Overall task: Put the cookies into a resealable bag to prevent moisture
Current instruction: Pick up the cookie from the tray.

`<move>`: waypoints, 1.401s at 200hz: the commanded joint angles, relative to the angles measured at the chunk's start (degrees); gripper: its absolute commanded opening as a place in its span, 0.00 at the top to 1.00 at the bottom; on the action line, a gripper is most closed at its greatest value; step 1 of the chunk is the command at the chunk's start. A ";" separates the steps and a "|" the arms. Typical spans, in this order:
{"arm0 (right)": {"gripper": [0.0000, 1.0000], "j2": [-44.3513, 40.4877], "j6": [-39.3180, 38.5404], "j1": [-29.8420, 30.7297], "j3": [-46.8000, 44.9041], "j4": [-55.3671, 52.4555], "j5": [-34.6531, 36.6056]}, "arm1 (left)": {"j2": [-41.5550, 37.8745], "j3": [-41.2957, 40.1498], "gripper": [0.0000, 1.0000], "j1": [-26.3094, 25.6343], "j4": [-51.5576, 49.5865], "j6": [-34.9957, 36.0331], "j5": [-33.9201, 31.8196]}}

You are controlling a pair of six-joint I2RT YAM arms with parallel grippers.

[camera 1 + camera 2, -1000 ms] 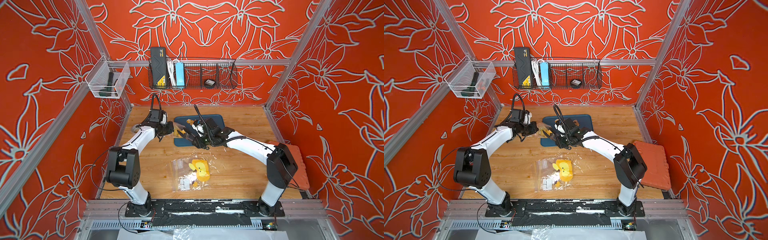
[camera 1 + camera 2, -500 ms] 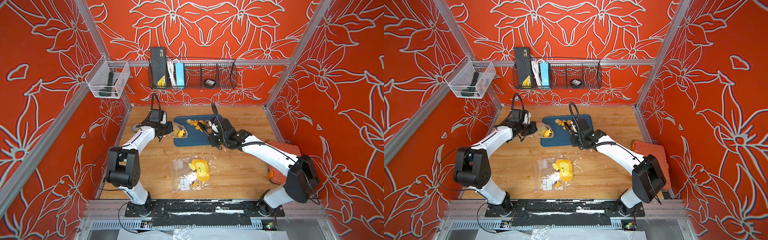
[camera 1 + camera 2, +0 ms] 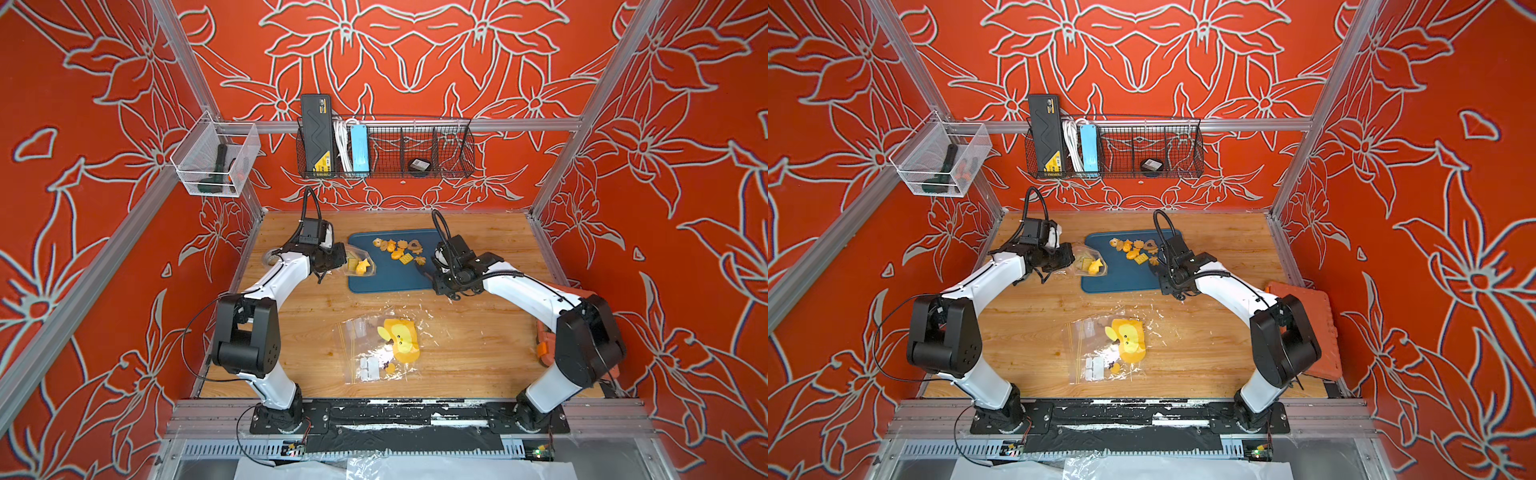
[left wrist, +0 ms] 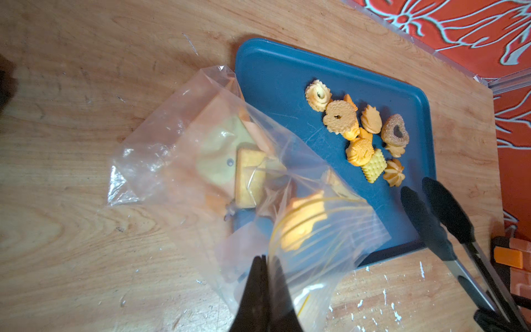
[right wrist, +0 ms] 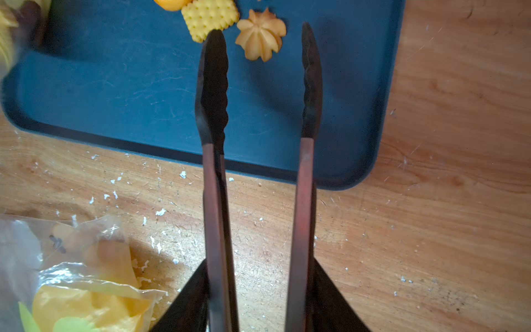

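Left wrist view: at the left, the bag (image 4: 178,138) is being pinched at its yellow-lined edge by the left gripper (image 4: 265,267), whose jaws are pressed together on the film. The bag is being held partly lifted, overlapping the left edge of the tray (image 4: 275,74). Inside it, a square cookie (image 4: 249,178) and an orange cookie (image 4: 301,221) are showing through the plastic.

Further right, about ten cookies (image 4: 359,149) are lying clustered on the far part of the tray, many touching. Right of them, the tongs (image 5: 212,95) are being gripped by their arms in the right gripper (image 5: 258,276), which is clamped on them. Their tips are being held spread and empty, just beside the star cookie (image 5: 261,34) at the near right end of the cluster.

Another pick from the tray is judged to be in hand. Next, the tips need to be set astride one cookie, probably the star, and squeezed gently so that neighbours are not dragged. That cookie then needs to be carried left to the bag.
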 commanded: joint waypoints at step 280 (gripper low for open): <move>0.76 -10.29 -4.70 5.89 -4.30 17.87 -17.08 | -1.00 0.84 1.00 -0.12 -0.30 0.63 0.92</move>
